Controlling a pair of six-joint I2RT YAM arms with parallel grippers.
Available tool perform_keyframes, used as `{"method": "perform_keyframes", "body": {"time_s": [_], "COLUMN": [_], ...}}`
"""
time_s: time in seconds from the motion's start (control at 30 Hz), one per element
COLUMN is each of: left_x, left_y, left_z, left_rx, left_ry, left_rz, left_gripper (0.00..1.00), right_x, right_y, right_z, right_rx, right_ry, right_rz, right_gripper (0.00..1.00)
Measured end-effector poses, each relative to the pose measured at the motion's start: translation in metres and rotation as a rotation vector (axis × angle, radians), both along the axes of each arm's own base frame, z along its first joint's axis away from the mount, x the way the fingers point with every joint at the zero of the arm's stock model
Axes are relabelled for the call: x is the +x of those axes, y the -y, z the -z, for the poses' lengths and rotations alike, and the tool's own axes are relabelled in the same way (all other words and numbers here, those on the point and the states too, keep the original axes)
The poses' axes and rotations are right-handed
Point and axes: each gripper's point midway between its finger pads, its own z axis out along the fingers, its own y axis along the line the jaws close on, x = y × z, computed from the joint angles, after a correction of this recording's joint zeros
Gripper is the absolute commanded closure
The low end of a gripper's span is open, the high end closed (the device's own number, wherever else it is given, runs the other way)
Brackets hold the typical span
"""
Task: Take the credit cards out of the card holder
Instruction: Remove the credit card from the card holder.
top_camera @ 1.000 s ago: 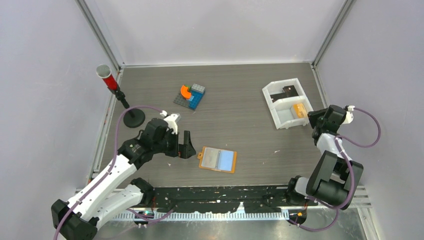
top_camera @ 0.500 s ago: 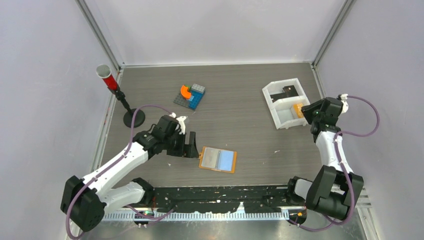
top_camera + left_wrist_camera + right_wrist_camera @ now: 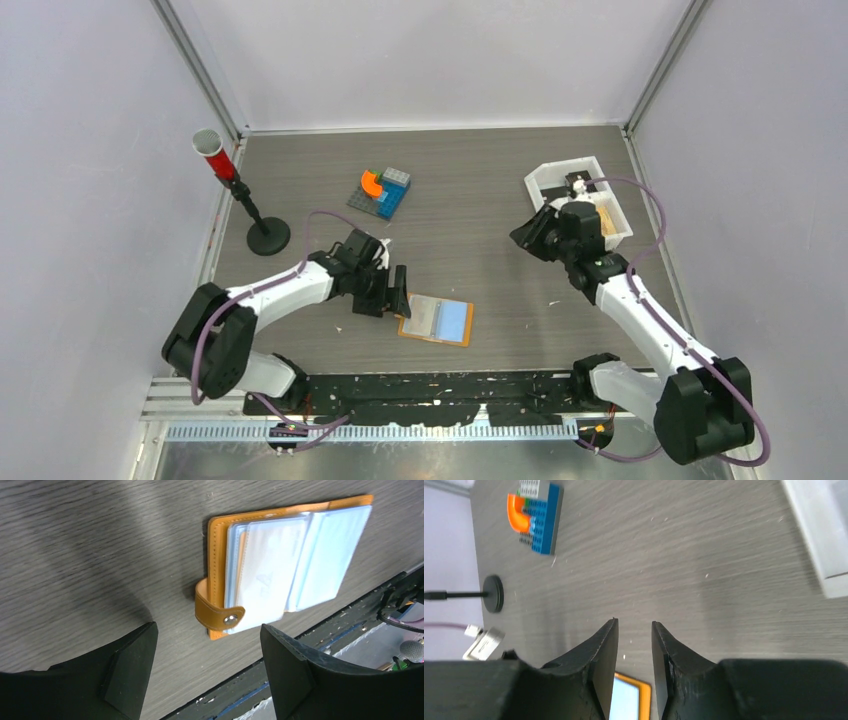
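The card holder [image 3: 437,320] lies open and flat near the table's front edge, tan-orange with pale blue sleeves. In the left wrist view the card holder [image 3: 280,560] shows its snap tab [image 3: 220,616] pointing at my fingers. My left gripper [image 3: 399,294] [image 3: 207,629] is wide open and empty, low at the holder's left edge, with the tab just ahead of the gap. My right gripper [image 3: 524,239] [image 3: 634,622] is empty, its jaws a narrow gap apart, above the table right of centre. An orange edge of the holder [image 3: 644,696] shows behind its fingers. No dark cards show.
A white two-compartment tray [image 3: 541,177] stands at the back right, partly behind my right arm, with a small orange block [image 3: 607,213] in it. A toy brick build [image 3: 380,191] [image 3: 535,516] sits at the back centre. A red cup on a black stand [image 3: 268,236] is at the left.
My right arm swung left from the tray to above the table right of centre. My left gripper moved right up to the holder's left edge, still open.
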Motion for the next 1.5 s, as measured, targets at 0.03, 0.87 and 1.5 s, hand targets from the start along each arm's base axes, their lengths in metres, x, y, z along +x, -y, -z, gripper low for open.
{"method": "perform_keyframes", "body": {"time_s": [0.03,0.87,1.5], "left_x": [-0.001,-0.018,-0.015], "left_y": [0.0,0.029,0.044], "left_z": [0.005,0.004,-0.028], "left_rx": [0.008,-0.134,-0.294], "left_ry": [-0.013,-0.032,0.037], "left_rz": [0.002,-0.007,-0.065], "left_gripper": [0.25,1.0,1.0], "right_x": [-0.006,-0.093,-0.154], "right_y": [-0.009,-0.104,-0.185], "right_z": [0.001,0.026,0.08], "right_rx": [0.001,-0.01,-0.112], "right_ry": [0.0,-0.073,-0.246], "right_rz": [-0.029,-0.375,-0.59], "right_gripper": [0.61,0.35,0.34]}}
